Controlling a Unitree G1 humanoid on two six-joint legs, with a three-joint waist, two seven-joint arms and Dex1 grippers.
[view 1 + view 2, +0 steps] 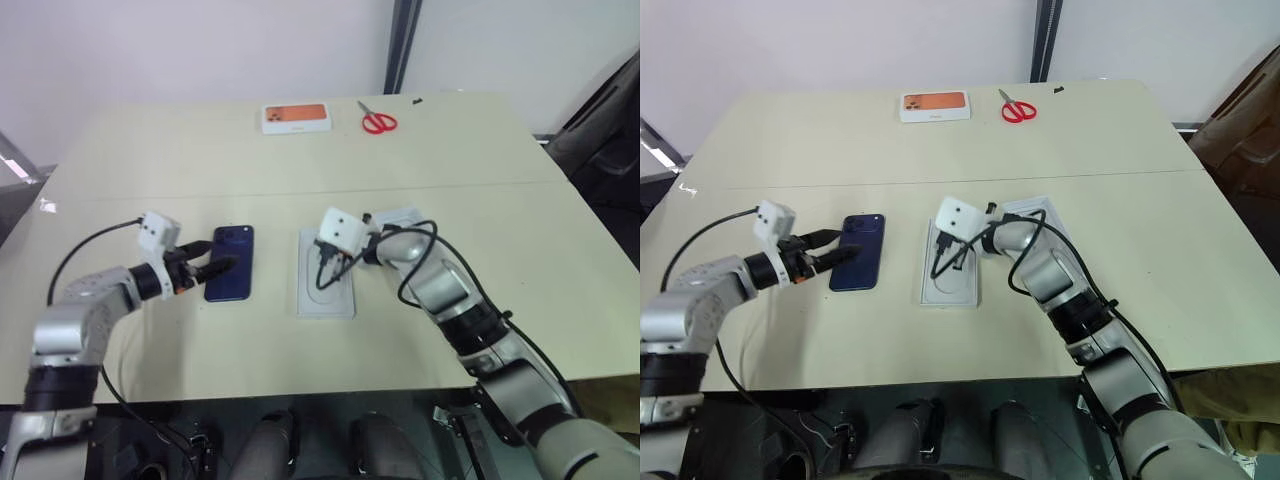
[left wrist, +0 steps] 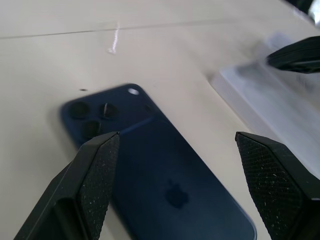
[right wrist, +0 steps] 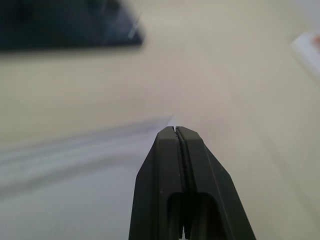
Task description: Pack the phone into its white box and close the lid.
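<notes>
Table [image 1: 200, 350] carries all items. The phone [image 1: 230, 263] lies flat left of centre, long axis running near to far, camera end at the far side. Left hand [image 1: 212, 262] sits at the phone's left edge, fingers spread over it. Just right of the phone, apart from it, a shallow tray [image 1: 326, 274] lies flat, parallel to the phone. Right hand [image 1: 325, 270] is above this tray, fingers pressed together. Another flat piece [image 1: 400, 216] lies right of and slightly beyond the tray, partly under the right arm. At the far edge: a printed box [image 1: 296, 117], with scissors [image 1: 378, 121] to its right.
</notes>
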